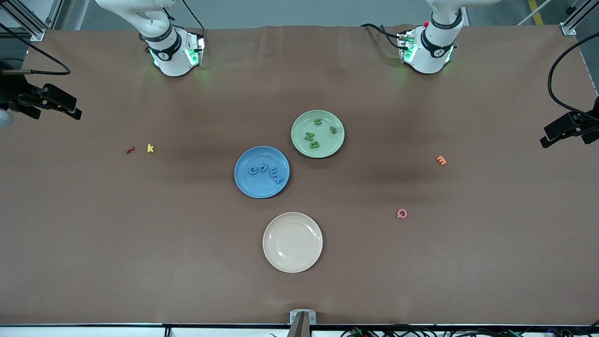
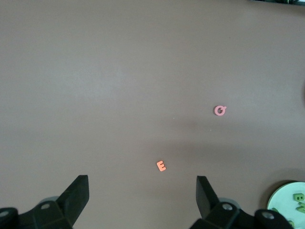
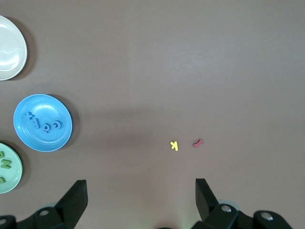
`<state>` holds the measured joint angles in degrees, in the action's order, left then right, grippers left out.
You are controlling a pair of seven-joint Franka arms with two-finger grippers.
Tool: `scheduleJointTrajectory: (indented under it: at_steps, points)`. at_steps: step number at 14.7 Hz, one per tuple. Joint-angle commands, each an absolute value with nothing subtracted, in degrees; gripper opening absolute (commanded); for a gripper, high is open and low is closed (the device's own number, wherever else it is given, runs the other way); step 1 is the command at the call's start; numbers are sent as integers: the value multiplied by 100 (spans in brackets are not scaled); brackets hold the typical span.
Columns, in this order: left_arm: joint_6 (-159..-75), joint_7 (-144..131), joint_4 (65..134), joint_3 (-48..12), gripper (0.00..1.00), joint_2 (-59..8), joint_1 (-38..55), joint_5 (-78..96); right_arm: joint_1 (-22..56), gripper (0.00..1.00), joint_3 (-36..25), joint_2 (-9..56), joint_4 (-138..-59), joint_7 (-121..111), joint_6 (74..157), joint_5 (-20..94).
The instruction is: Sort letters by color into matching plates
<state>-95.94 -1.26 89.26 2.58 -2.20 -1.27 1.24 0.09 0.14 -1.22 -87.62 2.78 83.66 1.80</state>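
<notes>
- The blue plate sits mid-table with four blue letters lying in it.
- The pale green plate sits just beside it, farther from the front camera and toward the left arm's end, and holds four green letters.
- A cream-white plate sits nearer the front camera, bare.
- The left gripper hangs high over the table near an orange letter E, jaws spread wide, holding nothing; a pink letter lies apart from the E.
- The right gripper hangs high over its own end of the table, jaws wide and empty, near a yellow letter k and a red letter lying close together.
</notes>
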Motion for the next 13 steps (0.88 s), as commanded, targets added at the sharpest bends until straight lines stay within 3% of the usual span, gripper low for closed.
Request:
scheduleJointTrajectory:
  at_steps: [1,13]
  points:
    - [-9588,-79,9429,202,99,201,-185,185,141,100,-9,-228,-8789,246,8341,88]
    - [-9352,378,9229,167,99,361,-150,176,211,100,-26,-255,-8807,246,8534,88]
